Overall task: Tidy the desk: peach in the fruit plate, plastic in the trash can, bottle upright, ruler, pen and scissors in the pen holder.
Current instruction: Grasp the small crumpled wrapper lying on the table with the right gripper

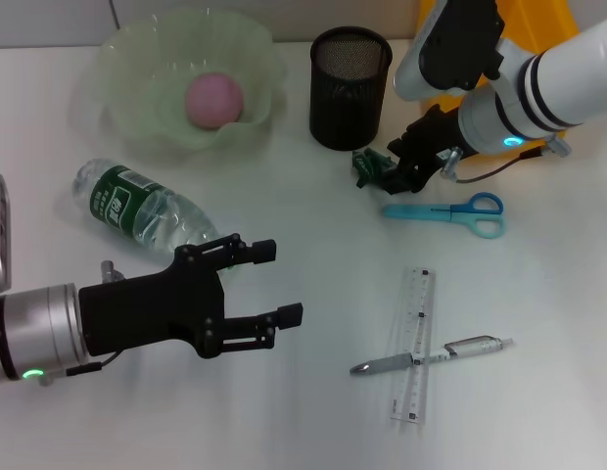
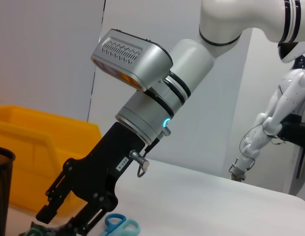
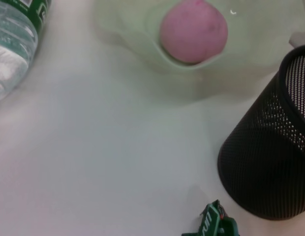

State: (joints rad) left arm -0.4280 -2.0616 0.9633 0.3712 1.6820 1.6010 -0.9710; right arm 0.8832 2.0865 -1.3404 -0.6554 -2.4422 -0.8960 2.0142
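Flanking green plastic (image 1: 368,166): pen holder (image 1: 350,88), scissors (image 1: 450,213)

Right arm's black gripper (image 2: 69,223) reaching down at lower left, over crumpled green plastic scrap (image 2: 38,230). Light-blue-handled scissors (image 2: 120,225) just beside. Black mesh pen holder (image 2: 2,189) at left edge, yellow plastic bin (image 2: 39,142) behind.

The trash can (image 1: 538,24) is largely hidden behind the right arm and cut off by the head view's top edge. The green plastic (image 1: 367,166) is partly covered by the right gripper (image 1: 394,176), whose finger state cannot be told. The bottle (image 3: 15,39) is cropped at the right wrist view's edge.
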